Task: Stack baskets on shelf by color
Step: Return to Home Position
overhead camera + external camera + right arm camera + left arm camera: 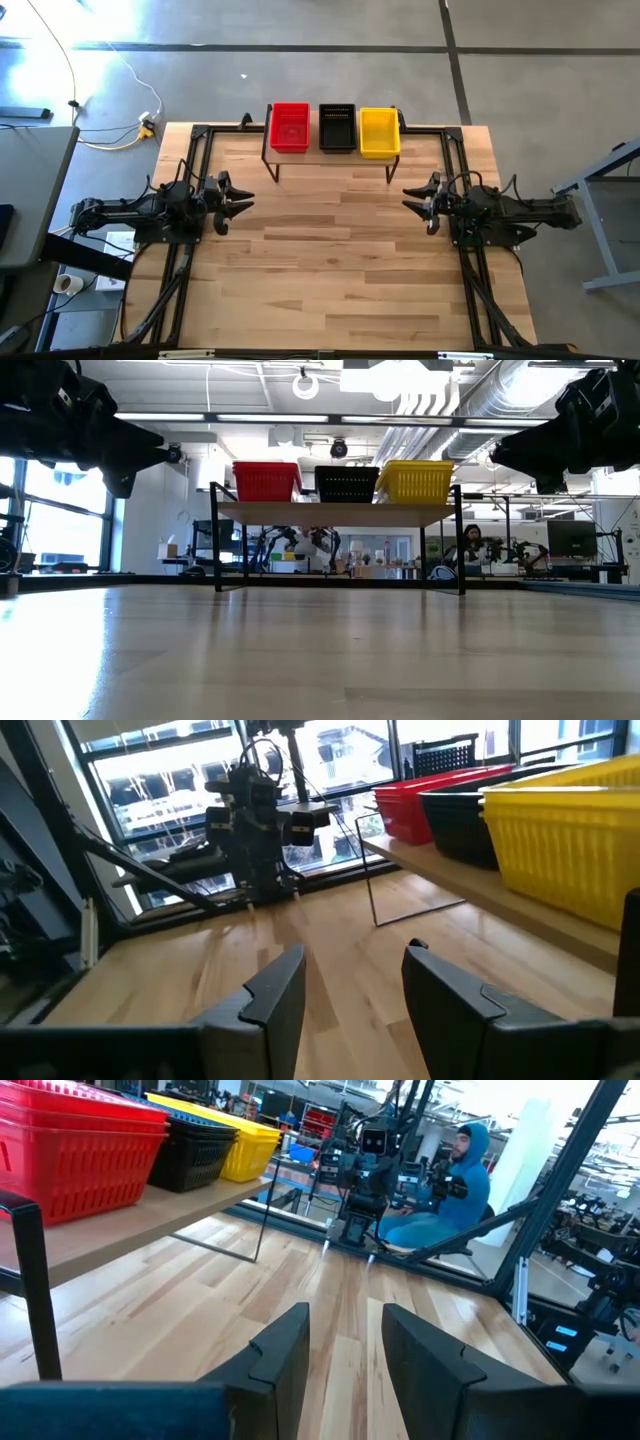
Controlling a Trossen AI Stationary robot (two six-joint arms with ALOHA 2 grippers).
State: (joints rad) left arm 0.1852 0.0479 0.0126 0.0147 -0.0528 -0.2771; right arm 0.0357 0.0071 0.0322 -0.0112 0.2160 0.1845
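Observation:
Three basket stacks stand by their bottoms on the shelf (330, 158) at the table's far edge: red (290, 127) on the left, black (337, 127) in the middle, yellow (379, 132) on the right. The low view shows the red stack (266, 481), black stack (346, 484) and yellow stack (414, 480) side by side on the plank (335, 514). My left gripper (242, 197) hovers open above the table's left side, holding nothing. My right gripper (412, 195) hovers open above the right side, holding nothing. The two face each other.
Bare wooden tabletop (330, 260) lies between the arms and toward the near edge. Black frame rails (185, 260) run along the left and right sides. A person in a blue hood (465, 1175) sits beyond the table.

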